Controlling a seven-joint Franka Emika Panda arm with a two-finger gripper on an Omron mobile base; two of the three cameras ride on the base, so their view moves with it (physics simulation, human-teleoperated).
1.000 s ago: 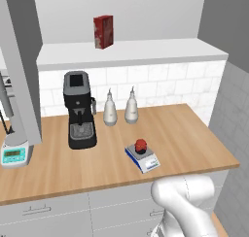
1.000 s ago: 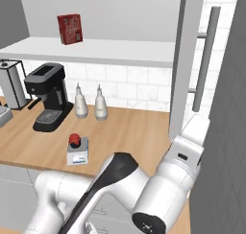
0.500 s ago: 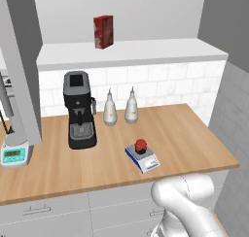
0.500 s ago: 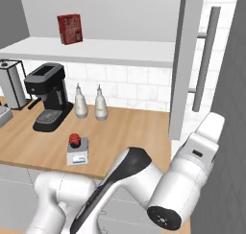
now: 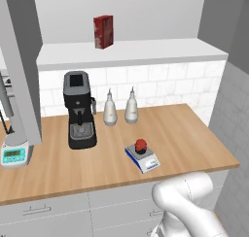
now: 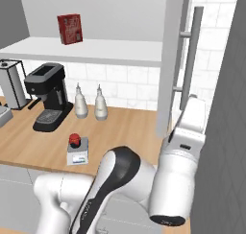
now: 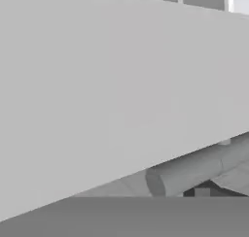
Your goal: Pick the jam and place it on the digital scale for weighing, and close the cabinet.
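Now round red jam (image 5: 141, 144) on flat square-plated digital scale (image 5: 142, 158), smooth grey cabinet (image 6: 169, 65) door, hand's spread unreadable.

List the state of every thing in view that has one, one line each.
jam: upright, sitting on the weighing plate.
digital scale: on the counter, carrying the jam.
cabinet: right door swung open, edge-on toward the camera, bar handle facing right.
gripper: raised beside the open door's handle; jaws cannot be told.
coffee machine: upright on the counter.
red carton: standing on the cabinet shelf.
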